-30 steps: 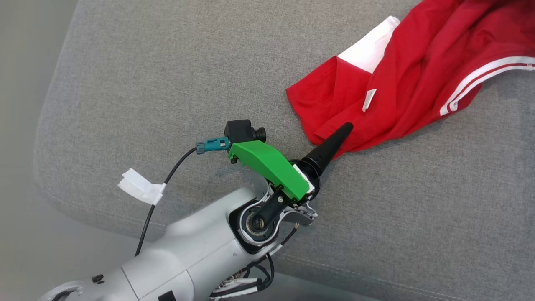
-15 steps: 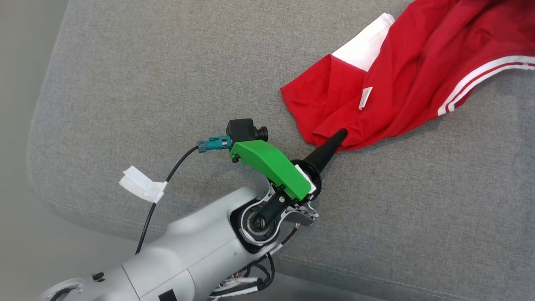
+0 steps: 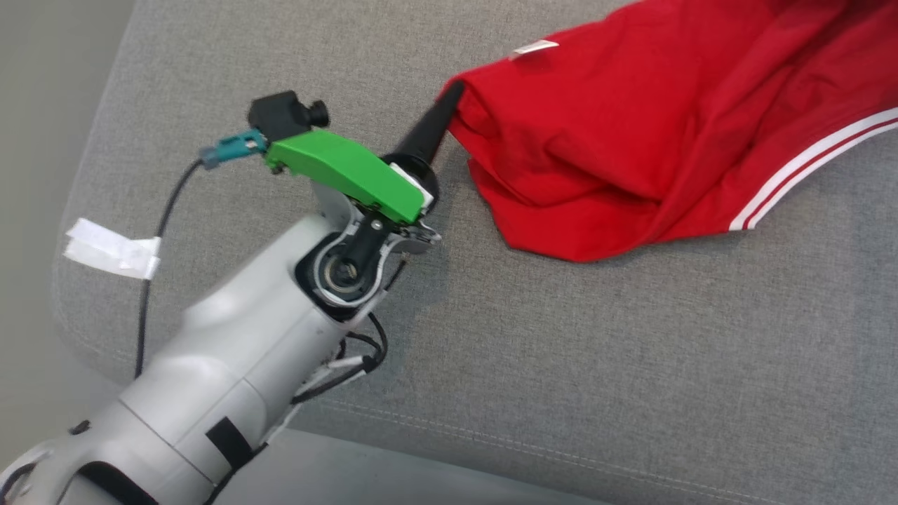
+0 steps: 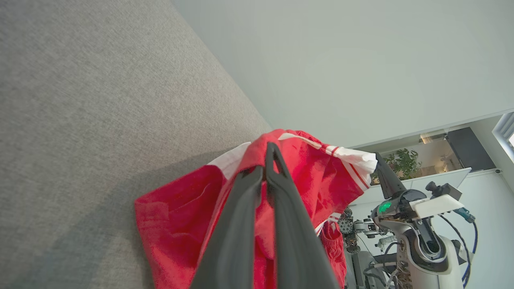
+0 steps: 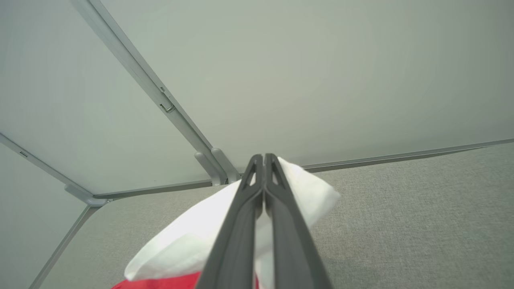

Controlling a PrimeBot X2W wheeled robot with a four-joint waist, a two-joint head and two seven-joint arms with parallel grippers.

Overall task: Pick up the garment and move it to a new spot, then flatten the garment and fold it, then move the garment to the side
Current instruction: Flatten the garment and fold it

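On the cushion (image 3: 561, 365): the garment (image 3: 631, 133) was found toward the far right, bunched. One end was raised, and the lower folds were judged to rest on the fabric.
Left jaws: shut on a red corner of the garment at the tip of the left arm (image 3: 231, 365). Only a small pinch of cloth was held.
Right jaws: shut on a white panel (image 5: 188, 237) of the garment, apart from the left jaws.
Risk of slip: the corner could be drawn out of the left jaws if the cloth were dragged over the cushion. The thin bite and the rough weave would be the cause.
Risk of twist: the garment was hung in folds between the two holds. If it were laid down so, layers could be crossed and the flattening spoiled.
Risk at the edge (image 3: 77, 210): the cushion's rounded rim was near the left arm. Cloth carried too far that way could be spilled over it.
Risk of snag: the cable (image 3: 151, 259) by the wrist was loose enough to be caught in a wide swing.
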